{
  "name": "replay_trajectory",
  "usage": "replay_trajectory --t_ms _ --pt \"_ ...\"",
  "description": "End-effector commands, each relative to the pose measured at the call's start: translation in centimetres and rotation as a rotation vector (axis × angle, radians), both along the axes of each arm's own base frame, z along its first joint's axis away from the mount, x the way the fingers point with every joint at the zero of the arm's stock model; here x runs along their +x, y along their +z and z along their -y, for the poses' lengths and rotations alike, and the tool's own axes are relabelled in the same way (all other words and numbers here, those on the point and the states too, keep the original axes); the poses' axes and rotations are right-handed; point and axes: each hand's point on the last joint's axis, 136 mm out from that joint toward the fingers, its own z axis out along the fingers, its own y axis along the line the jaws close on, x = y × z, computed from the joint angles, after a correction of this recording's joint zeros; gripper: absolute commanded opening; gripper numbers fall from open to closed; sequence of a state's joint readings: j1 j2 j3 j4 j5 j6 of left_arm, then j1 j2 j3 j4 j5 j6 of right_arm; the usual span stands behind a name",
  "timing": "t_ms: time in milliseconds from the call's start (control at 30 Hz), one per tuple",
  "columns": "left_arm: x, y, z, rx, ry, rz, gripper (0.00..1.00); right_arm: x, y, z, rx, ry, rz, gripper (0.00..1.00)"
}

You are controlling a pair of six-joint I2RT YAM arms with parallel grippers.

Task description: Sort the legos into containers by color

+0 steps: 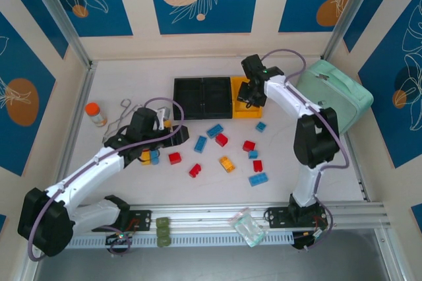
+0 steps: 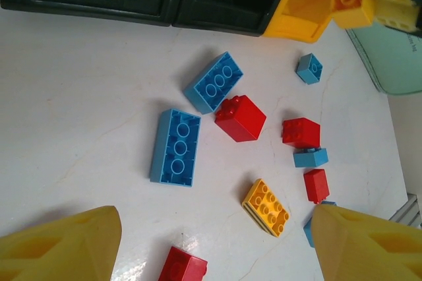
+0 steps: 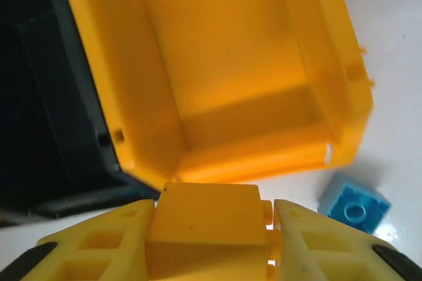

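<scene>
Legos (image 1: pixel 227 163) in blue, red and yellow, lying scattered over the middle of the white table (image 1: pixel 198 192), just beyond the near rail (image 1: pixel 198 212). Noting on that rail an olive green block (image 1: pixel 162 232) and a crumpled clear packet (image 1: pixel 247 227), both apart from the bricks.

Hanging well above the table at the left of the scatter with the left gripper (image 2: pixel 214 231) released, fingers wide apart and gripping nothing. Looking past them at a red brick (image 2: pixel 182 266) closest, then two long blue bricks (image 2: pixel 175 147), a red cube (image 2: pixel 240 117) right against one of them, and a flat yellow brick (image 2: pixel 265 207).

Hovering farther back with the right gripper (image 3: pixel 208 238), fingers clenching a chunky yellow brick (image 3: pixel 204 221) at the near rim of the yellow bin (image 3: pixel 343 96). Seeing a small blue brick (image 3: pixel 356 205) on the table just beside that bin's corner, not blocking its mouth.

Adjoining the yellow bin on its left, two black bins (image 1: pixel 203 96) in a row. Flanking the far area, a mint green pouch (image 1: pixel 336 93) on the right, near the right arm (image 1: pixel 310 136), and an orange-capped bottle (image 1: pixel 96 113) well off to the left.
</scene>
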State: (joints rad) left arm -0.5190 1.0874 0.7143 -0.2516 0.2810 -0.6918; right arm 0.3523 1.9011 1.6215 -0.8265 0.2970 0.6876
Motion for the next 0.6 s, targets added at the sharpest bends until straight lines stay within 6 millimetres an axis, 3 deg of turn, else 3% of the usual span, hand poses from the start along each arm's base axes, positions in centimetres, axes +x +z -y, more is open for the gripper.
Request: replay_trajectory --t_ms 0,267,567 --pt "-0.7 0.4 -0.1 -0.008 0.000 -0.008 0.76 1.3 -0.5 1.0 -0.045 -0.031 -0.024 0.32" --pt "-1.1 0.1 -0.7 0.018 0.012 -0.014 0.76 3.6 -2.3 1.2 -0.097 -0.069 -0.058 0.35" --pt "-1.3 -0.3 -0.9 0.024 0.018 -0.028 0.76 4.4 -3.7 1.2 -0.127 -0.084 -0.087 0.40"
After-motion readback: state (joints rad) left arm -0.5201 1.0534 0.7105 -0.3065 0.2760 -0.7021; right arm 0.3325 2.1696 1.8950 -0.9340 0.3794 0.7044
